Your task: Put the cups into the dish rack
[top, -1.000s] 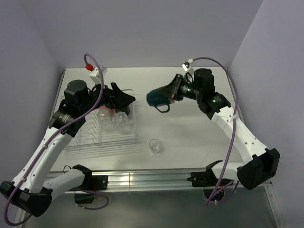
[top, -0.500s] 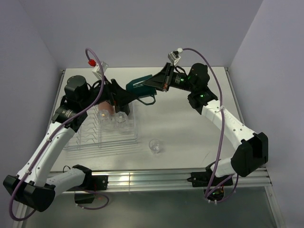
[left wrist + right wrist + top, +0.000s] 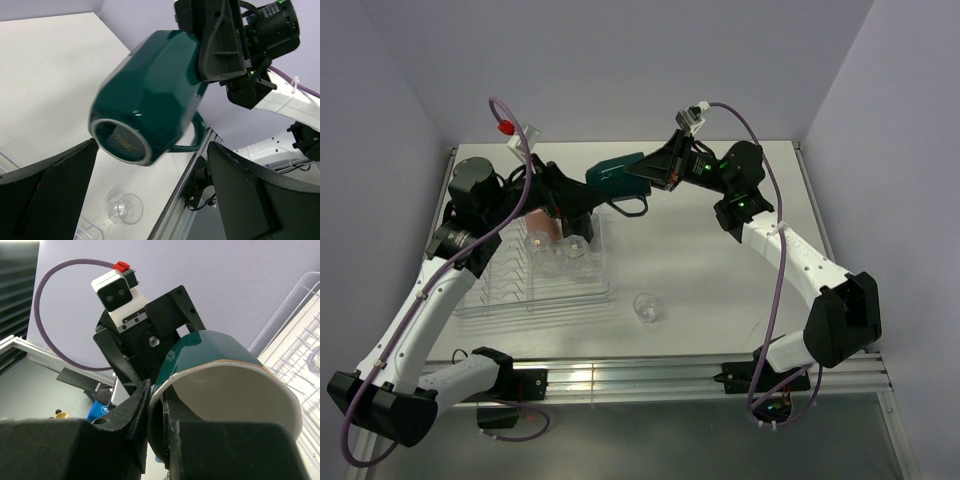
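above the dish rack, at its far right corner, the dark green mug is gripped by its rim in the right end effector, its base turned toward the wide-open left end effector. if a handover is meant, the body is best clamped squarely before the rim is freed. two clear tumblers are seen in the rack, and a third tumbler is left on the desk.
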Controlling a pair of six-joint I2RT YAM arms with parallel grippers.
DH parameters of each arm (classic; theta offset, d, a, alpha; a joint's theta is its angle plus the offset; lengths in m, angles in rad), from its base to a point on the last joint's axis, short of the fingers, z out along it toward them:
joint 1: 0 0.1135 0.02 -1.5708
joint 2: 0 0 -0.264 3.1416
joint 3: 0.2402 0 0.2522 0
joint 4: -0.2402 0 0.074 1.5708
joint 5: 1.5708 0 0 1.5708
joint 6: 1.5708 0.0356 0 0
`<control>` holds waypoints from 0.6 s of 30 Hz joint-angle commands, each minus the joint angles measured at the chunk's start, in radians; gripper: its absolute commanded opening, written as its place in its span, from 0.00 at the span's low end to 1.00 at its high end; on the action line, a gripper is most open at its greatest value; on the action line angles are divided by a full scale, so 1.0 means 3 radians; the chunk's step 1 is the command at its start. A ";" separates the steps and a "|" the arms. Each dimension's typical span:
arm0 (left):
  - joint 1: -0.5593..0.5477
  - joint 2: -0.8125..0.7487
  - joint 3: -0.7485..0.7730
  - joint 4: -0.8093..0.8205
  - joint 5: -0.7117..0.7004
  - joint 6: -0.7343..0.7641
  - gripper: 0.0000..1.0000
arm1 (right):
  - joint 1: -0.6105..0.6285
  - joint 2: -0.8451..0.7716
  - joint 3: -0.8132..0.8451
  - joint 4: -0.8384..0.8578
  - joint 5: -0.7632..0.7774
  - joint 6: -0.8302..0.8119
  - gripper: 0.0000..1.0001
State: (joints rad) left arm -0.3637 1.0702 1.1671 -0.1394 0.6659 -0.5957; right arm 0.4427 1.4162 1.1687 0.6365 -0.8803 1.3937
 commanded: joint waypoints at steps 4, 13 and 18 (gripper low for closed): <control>0.0052 0.0089 0.0011 -0.0062 -0.0031 0.0032 0.99 | 0.0104 -0.0180 0.0134 0.0675 -0.0170 0.0273 0.00; 0.0103 0.0114 -0.0076 0.0163 0.0168 -0.0100 0.99 | 0.0140 -0.0139 0.0154 0.0701 -0.0180 0.0278 0.00; 0.0103 0.0114 -0.0214 0.0652 0.0408 -0.0412 0.99 | 0.0201 -0.0037 0.0200 0.0737 -0.0139 0.0243 0.00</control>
State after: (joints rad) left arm -0.3408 1.0912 1.1316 -0.0689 0.7601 -0.6575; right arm 0.4667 1.4158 1.1687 0.7029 -0.9146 1.4269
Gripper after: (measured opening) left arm 0.993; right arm 0.176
